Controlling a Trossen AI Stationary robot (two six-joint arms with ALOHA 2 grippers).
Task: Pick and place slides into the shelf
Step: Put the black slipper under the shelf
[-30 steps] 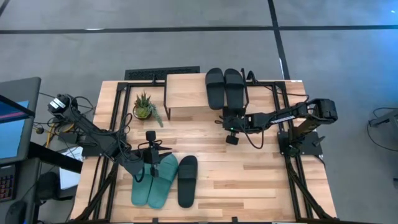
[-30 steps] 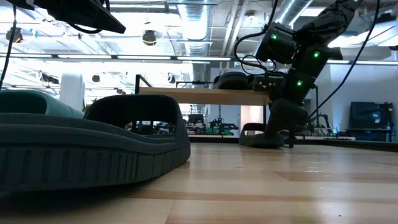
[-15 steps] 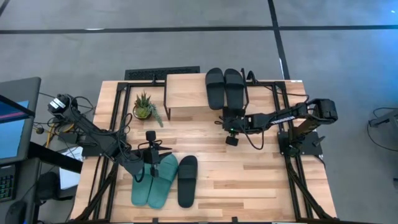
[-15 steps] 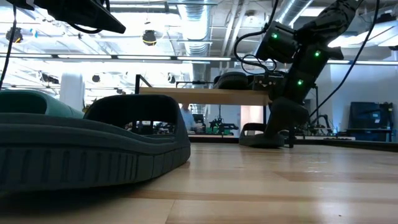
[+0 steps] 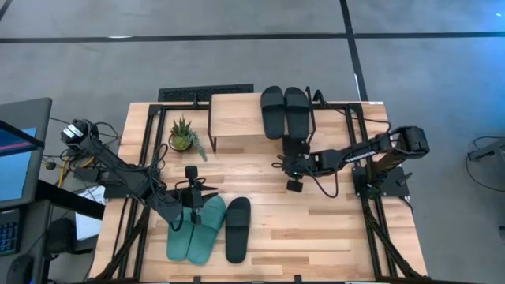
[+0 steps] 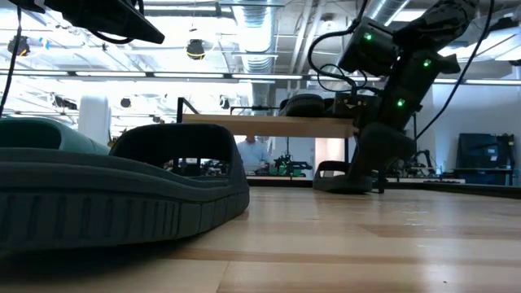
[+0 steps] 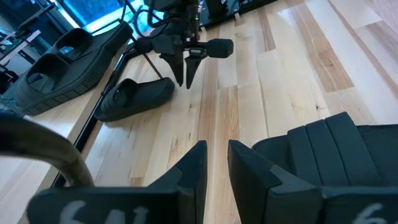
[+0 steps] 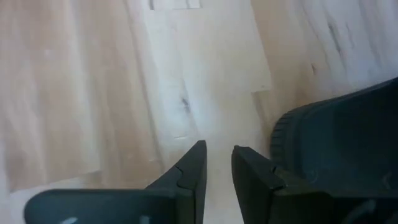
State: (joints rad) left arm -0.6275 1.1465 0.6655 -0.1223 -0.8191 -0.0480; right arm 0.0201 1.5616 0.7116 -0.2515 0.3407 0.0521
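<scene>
The shelf (image 5: 237, 118) stands at the table's far side, with two black slides (image 5: 284, 110) lying on its top board. A third black slide (image 7: 134, 96) lies sole-down on the table at the shelf's foot. My right gripper (image 7: 186, 79) points down just beside that slide's end, fingers slightly open, over bare wood (image 8: 214, 165). The teal pair (image 5: 196, 229) and one more black slide (image 5: 237, 229) lie near the table's near edge. My left gripper (image 5: 192, 207) hovers slightly open over the teal pair.
A small potted plant (image 5: 182, 136) stands left of the shelf. A black grated piece (image 5: 205, 93) lies at the far edge. Bare wood stretches between the shelf and the near slides (image 5: 316, 221). A person (image 6: 254, 150) shows in the room beyond the table.
My right gripper has drawn back a little from the shelf toward the table's near edge, and its wrist has tipped up. The slides have stayed where they were.
</scene>
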